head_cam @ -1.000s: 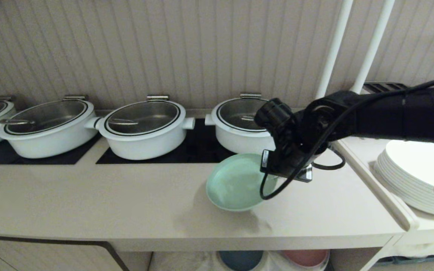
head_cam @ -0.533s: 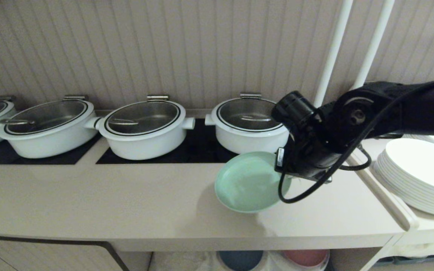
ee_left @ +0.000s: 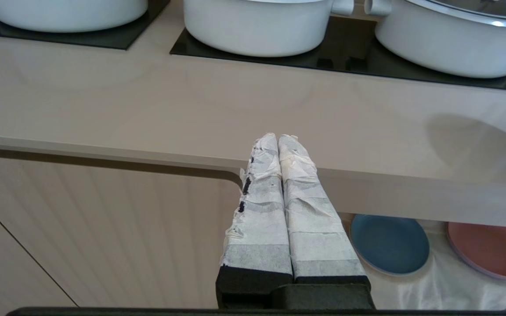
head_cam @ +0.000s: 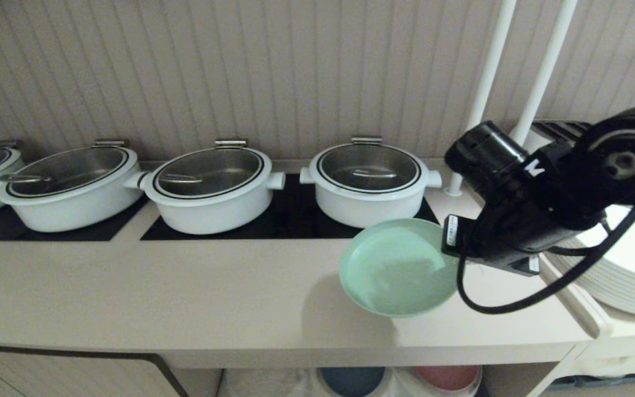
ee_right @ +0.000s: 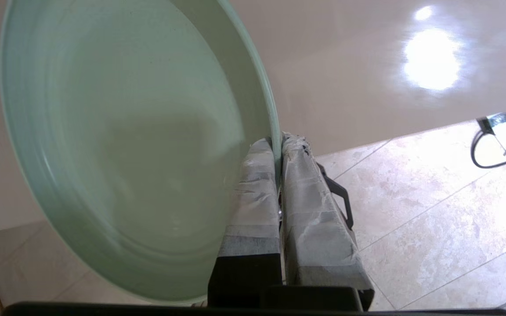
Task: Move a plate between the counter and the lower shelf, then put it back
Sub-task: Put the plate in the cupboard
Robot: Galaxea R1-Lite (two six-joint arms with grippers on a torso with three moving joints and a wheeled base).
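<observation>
Shifted rightward, the plate (head_cam: 397, 267) hangs tilted above the counter (head_cam: 185, 292), rim clamped by the right gripper (ee_right: 278, 147), empty.

I see a mint-green plate (head_cam: 397, 267) over my beige worktop (head_cam: 185, 292), white pots (head_cam: 210, 187) on black glass panels (head_cam: 290, 218), and blue (ee_left: 389, 243) and pink (ee_left: 490, 250) plates below on white cloth (ee_left: 437, 289).

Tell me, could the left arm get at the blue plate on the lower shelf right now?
Probably yes. The left end effector, shut and empty, hangs before the counter edge, and the blue plate lies uncovered in the open lower shelf just beyond, nothing between them.
</observation>
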